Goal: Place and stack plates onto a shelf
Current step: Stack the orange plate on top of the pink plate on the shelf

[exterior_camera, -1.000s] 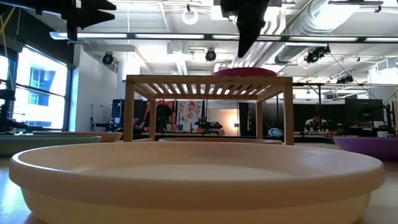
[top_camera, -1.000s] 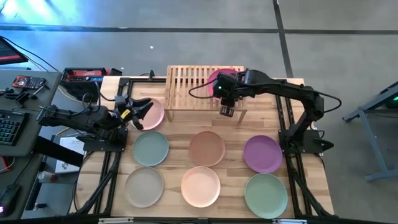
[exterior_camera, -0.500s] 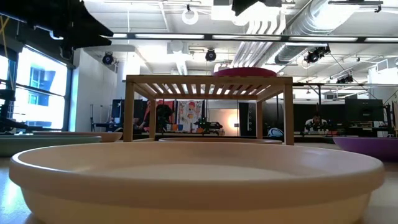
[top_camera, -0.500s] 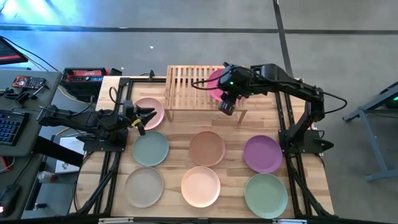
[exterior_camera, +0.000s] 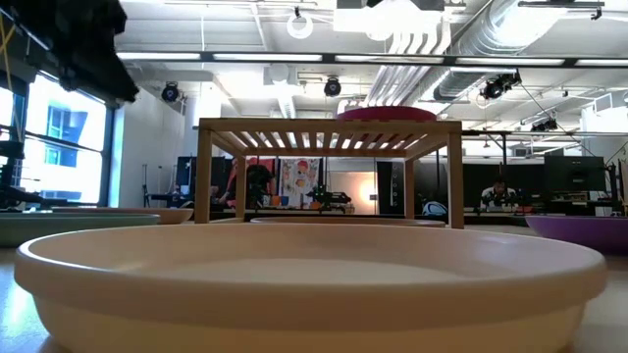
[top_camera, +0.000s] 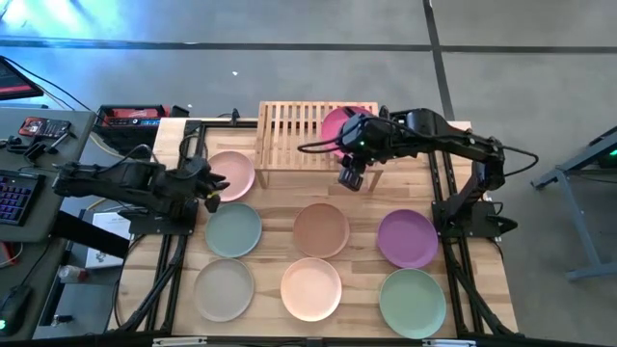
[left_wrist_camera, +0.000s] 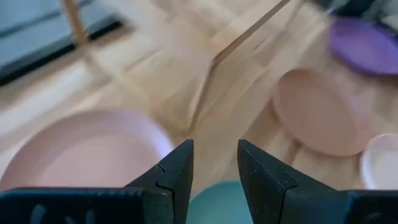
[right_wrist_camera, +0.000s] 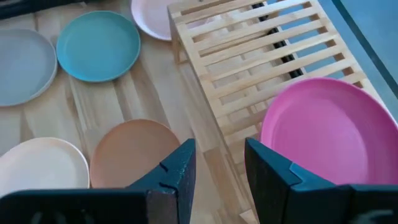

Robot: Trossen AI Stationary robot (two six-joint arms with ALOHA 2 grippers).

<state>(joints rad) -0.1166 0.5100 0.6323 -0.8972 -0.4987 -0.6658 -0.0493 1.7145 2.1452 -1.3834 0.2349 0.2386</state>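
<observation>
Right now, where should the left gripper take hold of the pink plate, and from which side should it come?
Probably at the rim nearest the left gripper. The pink plate lies flat on the table, so only its thin raised edge offers a grip: one finger over the rim, one under. Come from the plate's left, since the shelf stands close on its right.

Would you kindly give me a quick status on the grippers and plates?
Left gripper open, empty, by the pink plate. Right gripper open, empty, just off the shelf. Magenta plate on shelf; seven on table. Nothing blocking.
</observation>
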